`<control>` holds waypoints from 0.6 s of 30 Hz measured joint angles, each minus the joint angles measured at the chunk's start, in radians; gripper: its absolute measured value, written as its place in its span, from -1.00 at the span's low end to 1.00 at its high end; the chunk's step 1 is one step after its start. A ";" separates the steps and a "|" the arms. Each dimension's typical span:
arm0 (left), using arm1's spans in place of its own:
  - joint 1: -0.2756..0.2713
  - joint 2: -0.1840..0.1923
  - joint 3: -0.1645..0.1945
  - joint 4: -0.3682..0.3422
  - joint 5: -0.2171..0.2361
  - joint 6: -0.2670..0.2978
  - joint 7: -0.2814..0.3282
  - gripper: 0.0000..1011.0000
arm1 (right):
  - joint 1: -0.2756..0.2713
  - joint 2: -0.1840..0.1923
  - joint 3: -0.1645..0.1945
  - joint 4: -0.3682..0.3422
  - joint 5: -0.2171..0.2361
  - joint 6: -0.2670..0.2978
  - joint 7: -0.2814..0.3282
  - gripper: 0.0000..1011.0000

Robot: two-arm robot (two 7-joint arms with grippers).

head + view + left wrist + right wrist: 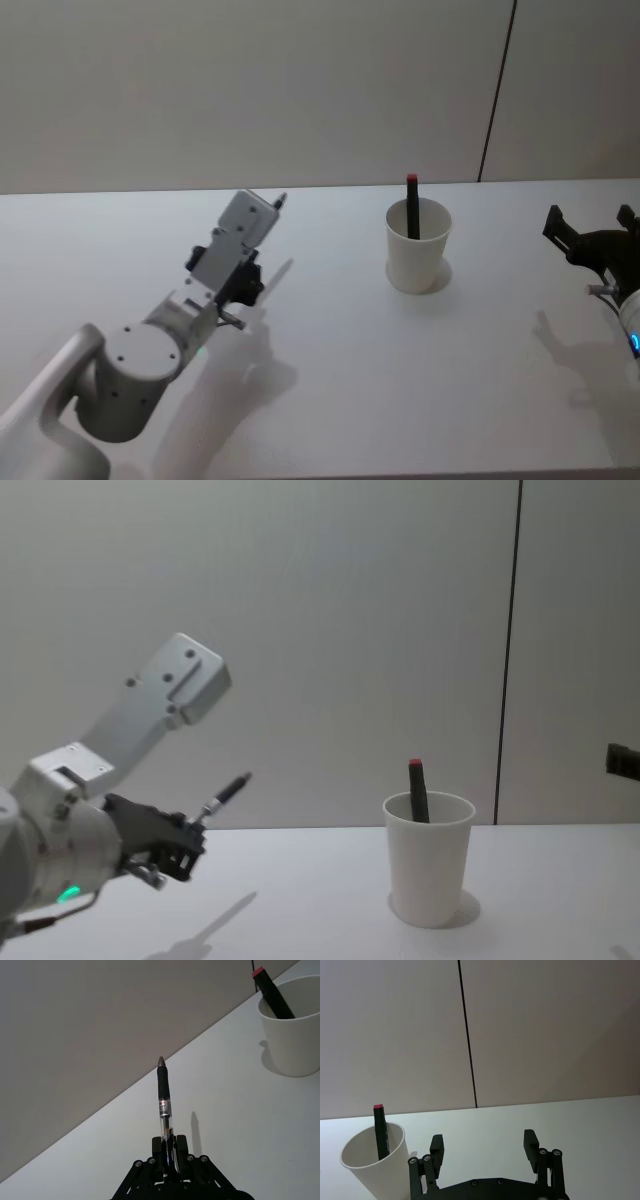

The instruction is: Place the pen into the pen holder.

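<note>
Currently: pen holder (418,262) upright on table (330,400), one red-capped marker (412,208) inside; left gripper (169,1143) clamps pen (164,1100), well left of holder; right gripper (484,1144) spread, empty.

Bare table (330,400) between left tool (169,1146) gripping pen (164,1095) and cup (418,258), marker (412,205) leaning in cup's mouth, room beside it, wall (300,90) behind, right tool (484,1139) spread, well right.
</note>
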 joint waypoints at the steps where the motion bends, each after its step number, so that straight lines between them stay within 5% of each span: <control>1: 0.008 0.009 -0.005 -0.012 0.010 -0.006 0.011 -0.65 | 0.000 0.000 0.000 0.000 0.000 0.000 0.000 0.98; 18: 0.102 0.101 -0.040 -0.139 0.102 -0.110 0.120 -0.65 | 0.000 0.000 0.000 0.000 0.000 0.000 0.000 0.98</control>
